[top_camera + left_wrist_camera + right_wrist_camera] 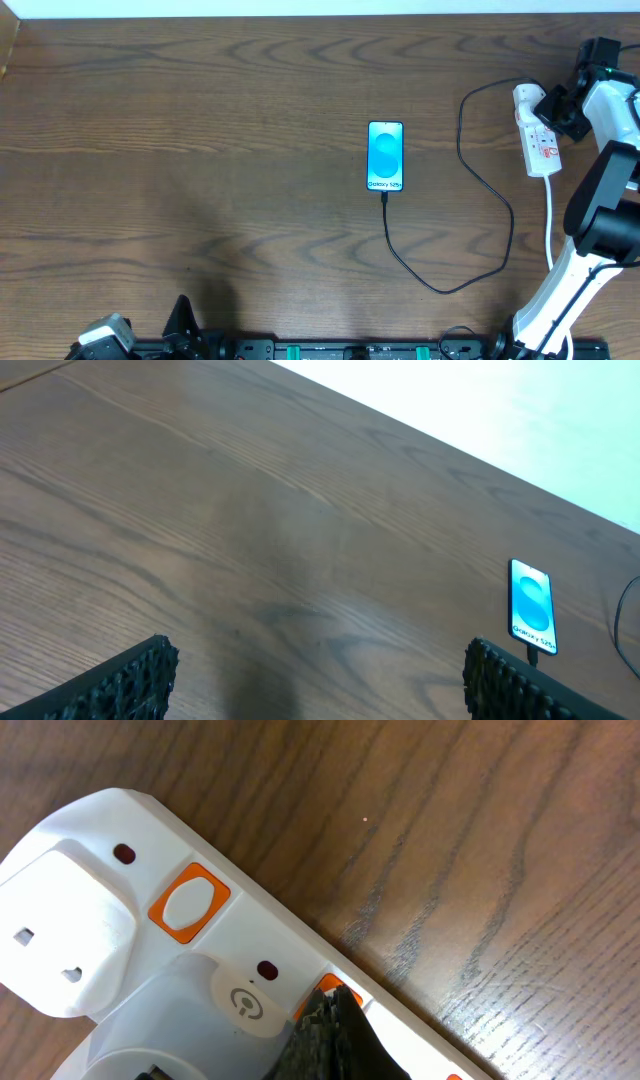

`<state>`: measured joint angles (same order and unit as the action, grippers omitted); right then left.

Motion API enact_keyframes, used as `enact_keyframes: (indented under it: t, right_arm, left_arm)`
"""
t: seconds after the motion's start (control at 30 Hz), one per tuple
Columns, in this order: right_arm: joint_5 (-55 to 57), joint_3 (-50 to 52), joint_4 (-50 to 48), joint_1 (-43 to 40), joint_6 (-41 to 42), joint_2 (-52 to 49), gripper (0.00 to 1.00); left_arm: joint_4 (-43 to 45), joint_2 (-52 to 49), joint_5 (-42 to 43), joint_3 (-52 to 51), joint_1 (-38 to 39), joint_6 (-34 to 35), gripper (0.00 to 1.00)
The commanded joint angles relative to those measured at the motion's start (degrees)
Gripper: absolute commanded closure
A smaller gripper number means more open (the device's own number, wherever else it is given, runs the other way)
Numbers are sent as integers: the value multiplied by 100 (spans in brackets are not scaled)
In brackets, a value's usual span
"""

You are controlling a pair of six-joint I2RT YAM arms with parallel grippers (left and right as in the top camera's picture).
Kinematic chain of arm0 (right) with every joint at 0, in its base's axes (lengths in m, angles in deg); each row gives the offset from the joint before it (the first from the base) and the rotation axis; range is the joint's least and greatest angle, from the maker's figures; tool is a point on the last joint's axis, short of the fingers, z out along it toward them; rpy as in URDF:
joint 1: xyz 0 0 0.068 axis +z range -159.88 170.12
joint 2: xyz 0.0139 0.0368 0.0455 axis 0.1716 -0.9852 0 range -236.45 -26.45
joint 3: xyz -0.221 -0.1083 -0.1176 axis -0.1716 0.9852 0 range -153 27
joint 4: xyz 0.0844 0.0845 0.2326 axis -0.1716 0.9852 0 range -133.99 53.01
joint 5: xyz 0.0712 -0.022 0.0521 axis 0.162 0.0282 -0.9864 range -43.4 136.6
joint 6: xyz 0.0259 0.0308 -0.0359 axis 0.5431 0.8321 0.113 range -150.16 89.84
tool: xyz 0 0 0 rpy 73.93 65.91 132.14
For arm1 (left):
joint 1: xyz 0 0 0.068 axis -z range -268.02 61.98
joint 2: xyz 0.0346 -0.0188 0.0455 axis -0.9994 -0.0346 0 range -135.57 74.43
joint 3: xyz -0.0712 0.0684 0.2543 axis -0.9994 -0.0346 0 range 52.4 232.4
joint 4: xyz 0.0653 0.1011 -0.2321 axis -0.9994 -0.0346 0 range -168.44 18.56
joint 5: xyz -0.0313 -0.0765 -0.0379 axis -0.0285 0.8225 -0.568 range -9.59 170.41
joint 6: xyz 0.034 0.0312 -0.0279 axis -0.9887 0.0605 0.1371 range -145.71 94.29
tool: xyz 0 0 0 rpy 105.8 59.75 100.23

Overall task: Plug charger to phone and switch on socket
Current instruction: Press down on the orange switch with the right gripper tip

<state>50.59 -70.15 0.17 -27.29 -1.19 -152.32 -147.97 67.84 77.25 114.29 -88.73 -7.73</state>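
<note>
The charger (440, 287) is already sitting in the near end of the phone (385, 155) in the middle, and the right gripper (330, 1030), fingers pinched together, is resting its tip at an orange switch (322, 988) on the far-right socket (537, 135), while the left gripper (320, 685) is hanging spread wide at near left, so only the switching looks left.

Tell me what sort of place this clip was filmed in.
Probably a robot test bench rather than a home: a bare wood-grain table, robot arms mounted at its near edge, and only a phone, its charger and a white socket strip laid out.
</note>
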Motion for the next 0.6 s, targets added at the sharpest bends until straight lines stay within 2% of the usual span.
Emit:
enact_keyframes:
  t: [0.0, 0.57]
  right_arm:
    - [-634, -57, 85, 26, -122, -52, 99]
    - [-745, -11, 227, 140, -166, -59, 99]
  left_arm:
    - [-4, 50, -35, -11, -31, -15, 9]
    - [-4, 50, -35, -11, -31, -15, 9]
